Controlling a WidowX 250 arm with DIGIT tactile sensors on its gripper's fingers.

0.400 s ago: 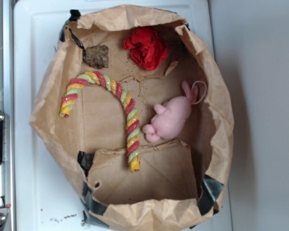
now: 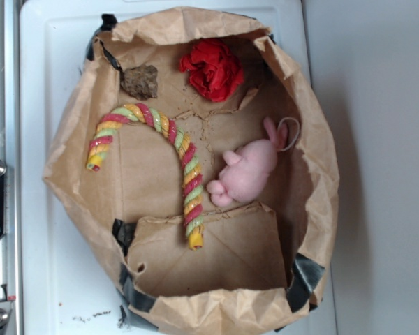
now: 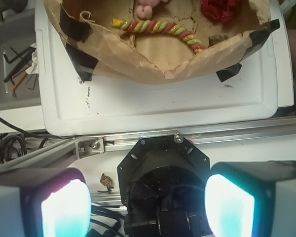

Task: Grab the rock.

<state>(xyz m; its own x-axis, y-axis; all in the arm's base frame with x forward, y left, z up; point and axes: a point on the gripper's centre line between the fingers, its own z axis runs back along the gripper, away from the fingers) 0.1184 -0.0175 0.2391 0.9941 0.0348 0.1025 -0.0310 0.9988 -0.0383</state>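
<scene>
The hand (image 3: 147, 207) hung with its jaws spread wide and nothing between them, well back from the paper bag (image 2: 314, 153), above the robot's own base and the metal rail (image 3: 138, 140) at the edge of the white tray (image 3: 153, 106). The step in hand looked like the very start of the reach, so the sound course was to carry the hand forward over the near paper wall with height to spare, since that crumpled rim stood up and could snag a finger. Only past it should the hand come down, jaws kept wide and set to either side of the rock, away from the twisted candy cane (image 2: 157, 150) that lay near it.

Farther in, the rock (image 2: 140, 81) sat on the bag's floor in a corner, close under the paper wall, with the red wad (image 2: 213, 68) beside it but apart. It was a small brown-grey lump, rough and pitted, irregular in outline and smaller than the wad. The wrist view caught only a dark sliver of it behind the rim. The pink plush bunny (image 2: 246, 169) lay well apart
</scene>
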